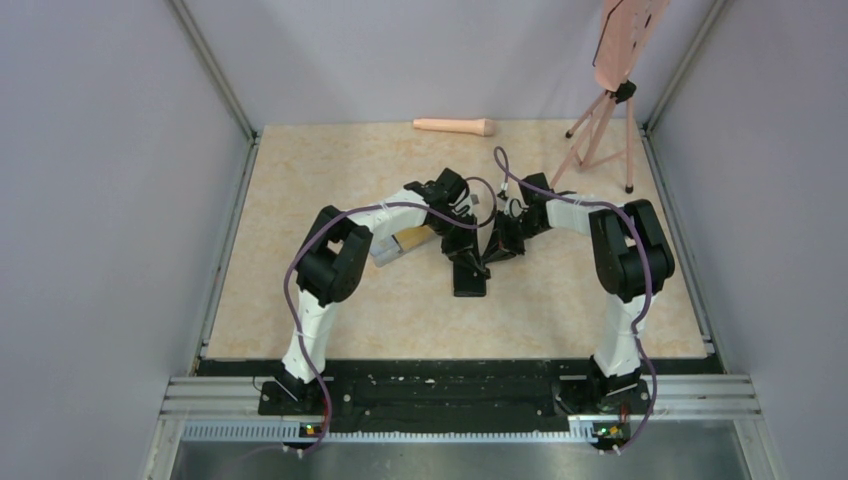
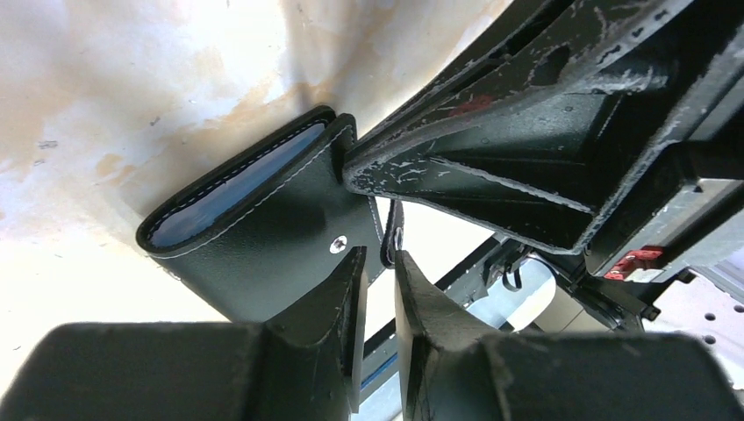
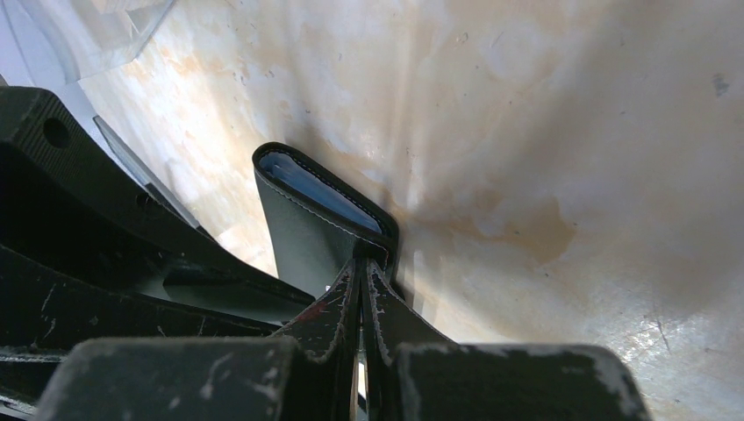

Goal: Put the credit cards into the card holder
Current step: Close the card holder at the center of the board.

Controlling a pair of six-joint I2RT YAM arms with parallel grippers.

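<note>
Pinching one edge of the black card holder [image 3: 303,232], the right gripper [image 3: 361,263] has its jaws fully closed on it, near the centre of the tabletop [image 1: 300,180]. The left gripper [image 2: 379,256] stands with jaws narrowly apart, the clasp tab [image 2: 390,241] at the gap. One left finger [image 2: 338,298] lies against the holder's outer face.

Left arm [image 1: 335,262] and right arm [image 1: 625,245] are crowding the card holder [image 1: 470,281] from 10 and 2 o'clock; 6 o'clock is lying open.

Card holder [image 2: 263,237] sits between left pincer [image 2: 379,256] and right pincer [image 3: 361,267].
</note>
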